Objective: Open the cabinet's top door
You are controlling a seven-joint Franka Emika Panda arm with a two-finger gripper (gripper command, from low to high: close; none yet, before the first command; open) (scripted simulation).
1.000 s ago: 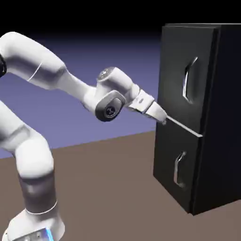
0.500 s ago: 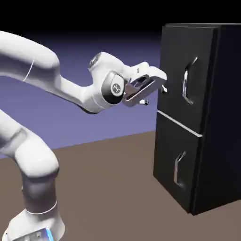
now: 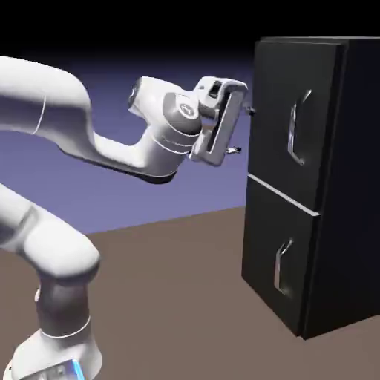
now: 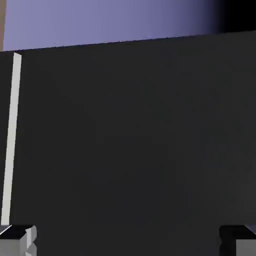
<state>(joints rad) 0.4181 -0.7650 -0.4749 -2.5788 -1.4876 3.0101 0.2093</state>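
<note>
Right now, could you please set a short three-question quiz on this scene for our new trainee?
1. True or false: the white arm's two-finger gripper already touches the curved grey bracket-shaped handle of the tall glossy black cabinet.
2. The gripper's jaws are: A) open, B) shut on the handle, C) shut on nothing.
3. Fill in: in the hand view, the black panel of the taller top door fills most of the picture, and a pale grey ____ runs along one edge.

Key: 1 false; 2 A; 3 strip.
</note>
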